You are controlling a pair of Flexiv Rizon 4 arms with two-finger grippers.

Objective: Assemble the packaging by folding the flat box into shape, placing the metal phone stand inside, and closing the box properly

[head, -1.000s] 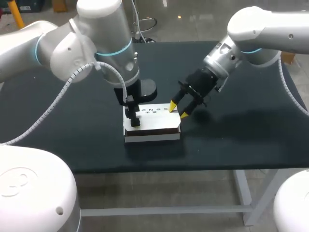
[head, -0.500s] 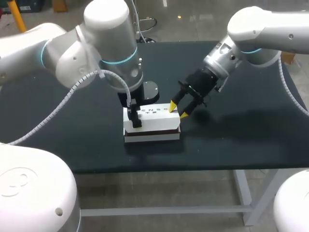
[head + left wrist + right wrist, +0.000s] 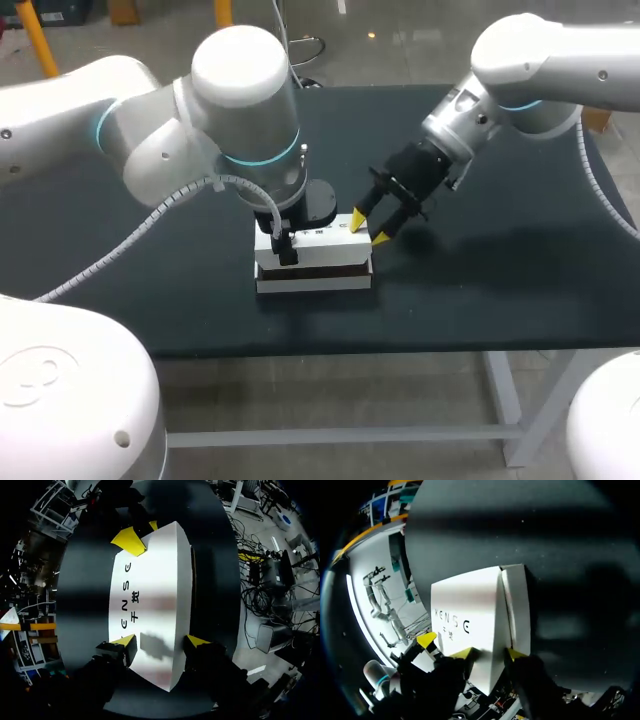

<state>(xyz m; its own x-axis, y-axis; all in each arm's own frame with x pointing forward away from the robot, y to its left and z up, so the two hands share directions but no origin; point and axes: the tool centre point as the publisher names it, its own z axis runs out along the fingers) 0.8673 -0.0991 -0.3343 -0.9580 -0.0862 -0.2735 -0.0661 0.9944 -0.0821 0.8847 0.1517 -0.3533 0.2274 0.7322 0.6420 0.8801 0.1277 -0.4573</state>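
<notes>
- A white box is set on a dark table. Its lid is lowered but not fully seated, and a dark slit is left along one long edge.
- The left gripper is spread wide across one end of the lid. One yellow tip is laid on the lid and the other is at the opposite edge. It is judged to be pressing the lid down rather than pinching it.
- The right gripper is held at the other end with its fingers moderately parted. The lid's end fold lies between them, probably so that the box is steadied against sliding.
- The metal phone stand is not seen and is presumed enclosed.
- Closing is judged nearly done.
</notes>
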